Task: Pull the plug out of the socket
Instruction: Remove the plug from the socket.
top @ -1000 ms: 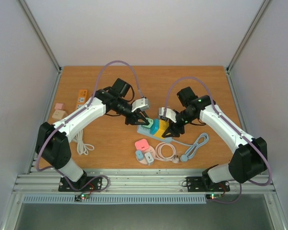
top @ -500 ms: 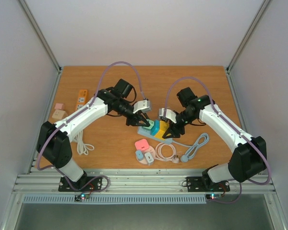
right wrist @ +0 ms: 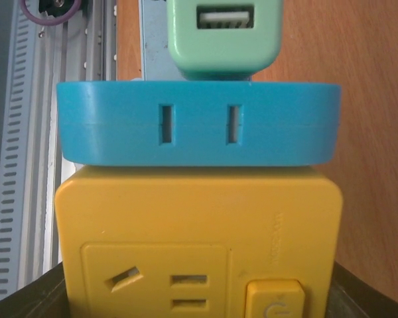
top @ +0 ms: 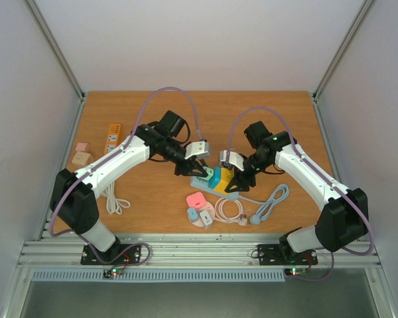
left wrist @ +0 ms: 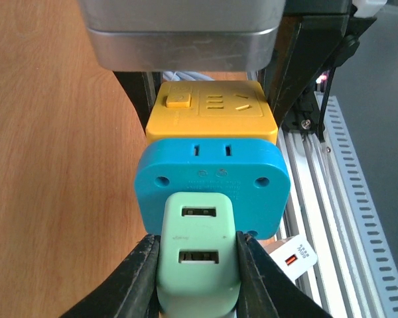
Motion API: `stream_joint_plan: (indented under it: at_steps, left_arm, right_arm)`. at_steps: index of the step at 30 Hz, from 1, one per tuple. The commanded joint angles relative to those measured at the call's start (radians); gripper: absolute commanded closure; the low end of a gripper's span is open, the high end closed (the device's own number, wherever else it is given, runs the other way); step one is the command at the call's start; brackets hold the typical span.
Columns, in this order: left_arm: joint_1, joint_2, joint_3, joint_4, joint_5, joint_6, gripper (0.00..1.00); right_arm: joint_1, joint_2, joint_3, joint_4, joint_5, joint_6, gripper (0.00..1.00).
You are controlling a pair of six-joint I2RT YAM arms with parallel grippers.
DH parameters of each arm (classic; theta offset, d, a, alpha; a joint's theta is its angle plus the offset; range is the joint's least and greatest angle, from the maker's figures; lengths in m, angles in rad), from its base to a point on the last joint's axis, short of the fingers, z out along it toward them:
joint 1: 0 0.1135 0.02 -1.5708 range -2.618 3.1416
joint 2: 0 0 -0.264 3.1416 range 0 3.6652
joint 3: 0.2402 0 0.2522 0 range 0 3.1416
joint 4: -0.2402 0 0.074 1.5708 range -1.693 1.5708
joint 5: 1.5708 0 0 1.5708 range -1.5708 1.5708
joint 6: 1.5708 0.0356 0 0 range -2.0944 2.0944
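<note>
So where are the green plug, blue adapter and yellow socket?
green plug (left wrist: pixel 199 235), left wrist view, face between its two slots
blue adapter (left wrist: pixel 212 173), left wrist view, middle of its face
yellow socket (right wrist: pixel 199 212), right wrist view, bare front face

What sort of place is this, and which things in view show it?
Probably a robotics lab cell: two arms bolted to a metal rail, a table boxed in by white panels, chargers and cables laid out.

1. The green plug (left wrist: pixel 198 265) is filling the left gripper's (left wrist: pixel 198 281) jaws; the blue adapter (left wrist: pixel 212 182) and yellow socket cube (left wrist: pixel 212 112) are blocking ahead.
2. The right gripper (top: pixel 233 177) is clamping the cube's far end.
3. To its left, bare table (left wrist: pixel 53 165) is lying open.
4. To its right, a pink charger (top: pixel 196 199) and coiled cable (top: pixel 231 210) are crowding the table.
</note>
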Motion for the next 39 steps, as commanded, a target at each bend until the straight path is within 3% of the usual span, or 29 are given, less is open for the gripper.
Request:
stream_joint_plan:
  at_steps: [1,8,14,26,39]
  left_arm:
    - [0.027,-0.032,0.038,0.056,0.167,-0.064,0.99]
    - [0.022,0.003,0.072,0.062,0.097,-0.154,0.99]
    - [-0.02,0.022,0.095,0.044,-0.017,-0.134,0.99]
    - [-0.019,-0.05,0.025,-0.001,0.127,0.054,0.99]
    - [0.037,-0.019,0.043,0.167,0.1,-0.227,0.99]
  right_arm:
    - [0.006,0.01,0.01,0.033,0.02,0.022,0.99]
    - [0.005,0.012,0.009,0.035,0.021,0.023,0.99]
    - [0.005,0.016,0.01,0.036,0.026,0.027,0.99]
    - [0.006,0.02,0.01,0.034,0.023,0.025,0.99]
    - [0.006,0.022,0.011,0.034,0.027,0.027,0.99]
